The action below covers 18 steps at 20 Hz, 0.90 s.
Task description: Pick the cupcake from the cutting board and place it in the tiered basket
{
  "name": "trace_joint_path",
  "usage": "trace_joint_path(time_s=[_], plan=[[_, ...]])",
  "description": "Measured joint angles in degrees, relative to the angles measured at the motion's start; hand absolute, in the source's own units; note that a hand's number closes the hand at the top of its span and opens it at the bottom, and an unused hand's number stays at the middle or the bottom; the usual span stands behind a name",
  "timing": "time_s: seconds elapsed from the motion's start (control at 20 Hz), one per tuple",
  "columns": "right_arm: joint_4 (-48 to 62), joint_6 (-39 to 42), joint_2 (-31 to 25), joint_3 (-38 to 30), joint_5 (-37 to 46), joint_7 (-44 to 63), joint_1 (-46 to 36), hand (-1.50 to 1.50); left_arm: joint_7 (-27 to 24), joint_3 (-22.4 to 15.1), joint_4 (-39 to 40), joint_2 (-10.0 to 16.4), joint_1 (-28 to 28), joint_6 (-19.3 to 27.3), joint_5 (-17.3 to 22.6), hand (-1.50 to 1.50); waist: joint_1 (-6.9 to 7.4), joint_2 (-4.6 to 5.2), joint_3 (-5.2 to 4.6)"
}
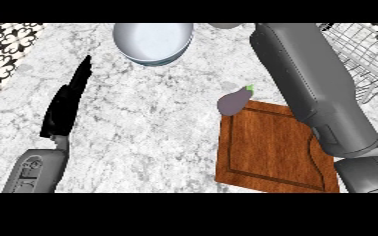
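**Inspector:** What do we record for the hands?

**Assistant:** We find the left hand (65,107) at the view's left, resting, fingers straight and holding nothing. The right forearm (310,80) crosses the cutting board (269,150) and passes beside the basket (356,45). The right hand is out of view, so we cannot tell its state.

**Inspector:** And the cupcake?

**Assistant:** We cannot see it or tell where it is. An eggplant (235,103) lies at the board's far corner.
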Motion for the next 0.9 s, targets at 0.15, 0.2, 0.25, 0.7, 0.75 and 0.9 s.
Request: trace_joint_path(time_s=[0.15, 0.2, 0.25, 0.7, 0.75, 0.9], plan=[[5.63, 1.02, -0.82, -1.45, 3.58, 0.88, -4.99, 1.50, -0.11, 0.62, -0.14, 0.42, 0.35, -0.19, 0.31, 0.00, -0.62, -0.14, 0.02], [7.40, 1.35, -0.46, -1.90, 4.46, 1.16, -6.59, 1.50, -0.45, 0.76, -0.18, 0.60, 0.61, -0.18, 0.23, 0.00, -0.80, -0.18, 0.05], [8.94, 1.49, -0.34, -2.71, 4.75, 1.06, -7.81, 1.50, -0.47, 0.98, -0.39, 0.69, 1.05, -0.22, 0.37, 0.00, -1.03, -0.24, 0.06], [20.16, -1.18, -3.81, -10.04, 4.81, -3.84, -14.46, 1.50, -0.84, 1.35, -0.01, -0.25, 1.58, 0.80, -0.19, 0.00, -2.35, -0.21, 0.15], [21.70, -1.50, -4.17, -10.30, 5.20, -4.32, -14.72, 1.50, -0.76, 1.24, -0.07, -0.27, 1.48, 0.81, -0.38, 0.00, -2.30, -0.15, 0.16], [25.42, -1.19, -6.39, -10.17, 6.83, -5.22, -14.57, 1.50, -0.58, 1.95, -0.52, 0.43, 1.85, 0.36, -0.05, 0.00, -2.49, -0.20, 0.16]])
